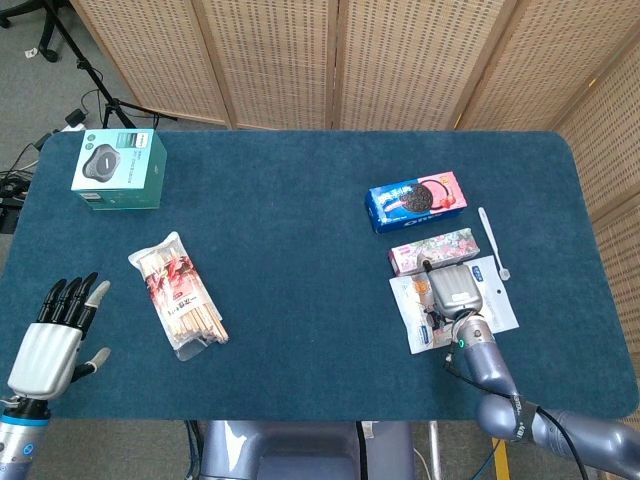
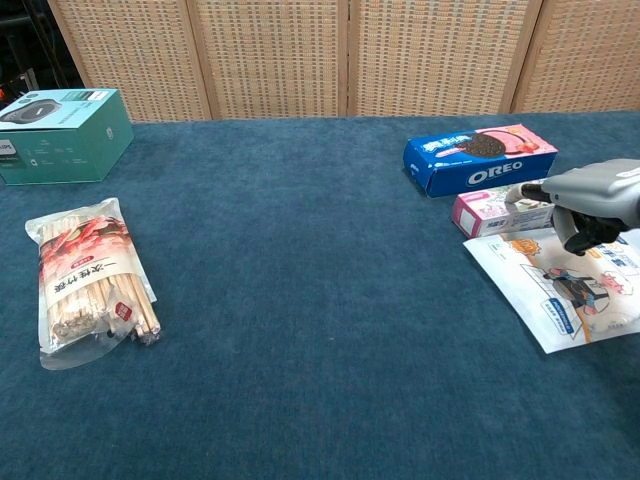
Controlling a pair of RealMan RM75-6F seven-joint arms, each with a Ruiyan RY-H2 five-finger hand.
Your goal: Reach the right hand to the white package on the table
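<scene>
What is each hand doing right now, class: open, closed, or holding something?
Left hand: open, fingers apart, holding nothing.
Right hand: above the white package, fingers curled down, gripping nothing; open or closed cannot be told.

On the worktop (image 1: 300,220), the boxed device (image 1: 119,169) sat at the far left corner, with the packet of sticks (image 1: 178,296) nearer the robot on the same side. On the right side, the cookie box (image 1: 417,201) lay farthest back, the small flowered box (image 1: 434,250) just in front of it, and the white package (image 1: 452,302) nearest the front edge. A spoon (image 1: 493,243) lay to the right of the two boxes. The right hand (image 1: 455,289) was over the white package, its fingers curled downward. The left hand (image 1: 55,335) hung over the worktop's near left edge, well apart from the packet of sticks, fingers spread.
</scene>
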